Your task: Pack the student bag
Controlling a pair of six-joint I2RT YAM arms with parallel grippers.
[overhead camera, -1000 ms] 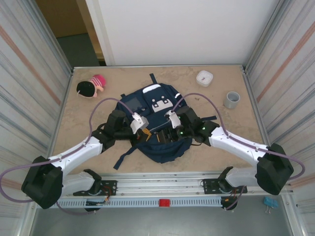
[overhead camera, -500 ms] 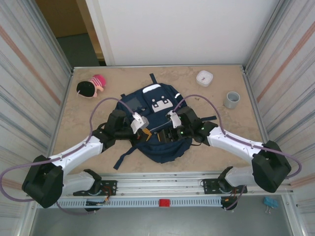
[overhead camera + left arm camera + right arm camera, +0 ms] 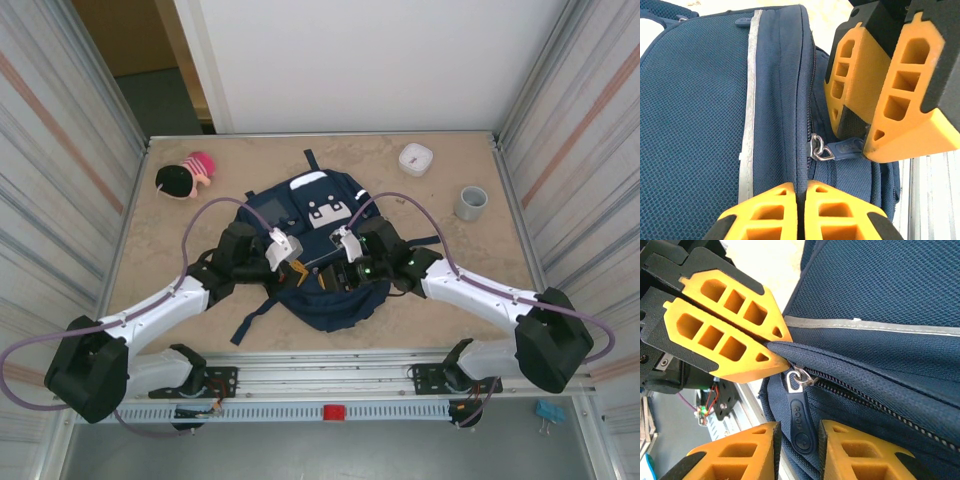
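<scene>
The student bag (image 3: 318, 196), navy with a thin white stripe, lies flat in the middle of the table, its top end towards the arms. My left gripper (image 3: 293, 265) is shut on a ridge of the bag's fabric (image 3: 801, 150) beside the zip. My right gripper (image 3: 346, 266) faces it from the right. In the right wrist view the dark rubber zipper pull (image 3: 801, 420) hangs between my right gripper's (image 3: 797, 424) two fingers, which stand narrowly apart with a slim gap on the left side. The zip (image 3: 880, 405) is closed. The left gripper's fingers (image 3: 725, 330) hold the seam just above the slider.
A small doll with a pink hat (image 3: 185, 177) lies at the back left. A white box (image 3: 415, 158) and a grey cup (image 3: 471, 203) stand at the back right. Bag straps (image 3: 255, 318) trail towards the near edge. Ribbed walls close in both sides.
My right gripper's jaws have narrowed round the zipper pull, and that arm has edged slightly left. The left arm and the bag have stayed put.
</scene>
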